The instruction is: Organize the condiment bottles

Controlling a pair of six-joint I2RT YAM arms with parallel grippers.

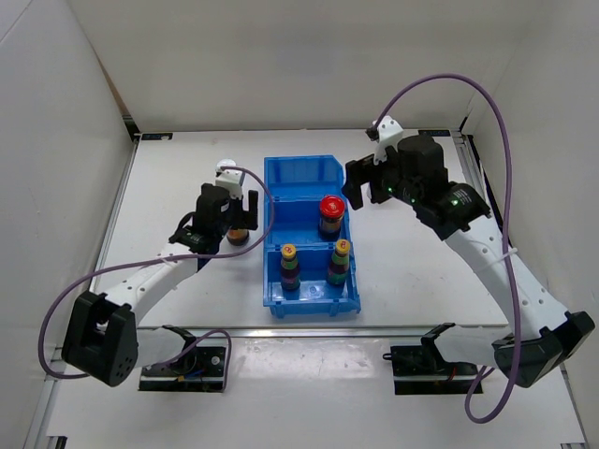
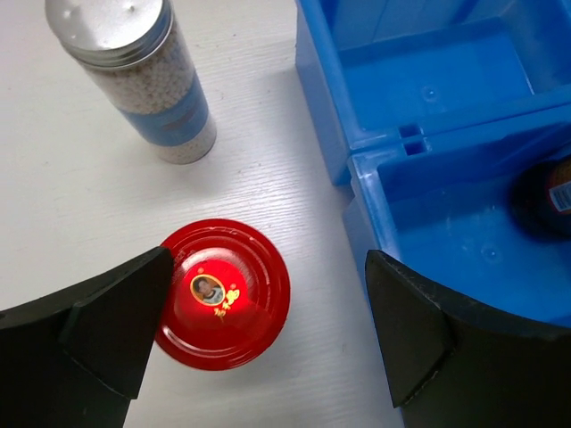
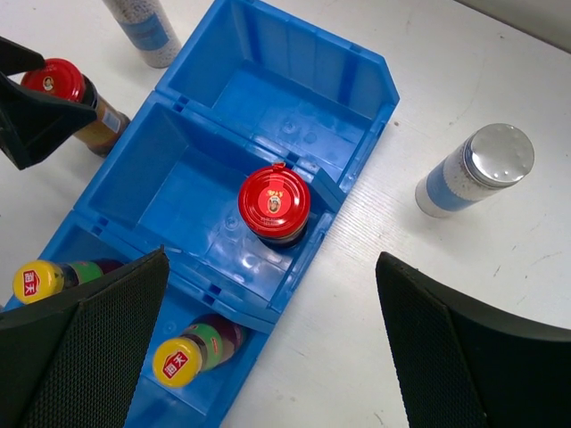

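Jar in hand's reach: the red-capped jar [image 2: 223, 294] stands on the table [image 2: 80, 196] just left of the blue bin [image 2: 323, 107], level with its middle compartment.
Long axis: upright, cap facing straight up.
Way from the pincer: directly below the left gripper [image 2: 268, 308], between its fingers, closer to the finger away from the bin than to the bin-side one.
Left pincer: spread wide, grasping nothing.
Right pincer: the right gripper [image 1: 365, 182] hangs above the bin's right edge, also spread wide and empty.
Nearer arm: the left, plainly.
Coming move, as I judge it: straight down, close on the jar, then a short carry over the bin's left wall.
Inside the bin: the second red-capped jar [image 3: 275, 203] in the middle compartment, the yellow-capped bottles [image 3: 36, 281] in the near one.
Outside the bin: one silver-lidded bottle [image 2: 152, 80] to its left, beyond the jar, and the other silver-lidded bottle [image 3: 473, 169] to its right.
Writing: the red cap shows a small round portrait with gold marks, and the yellow caps show a red square with white characters. None of it is readable.
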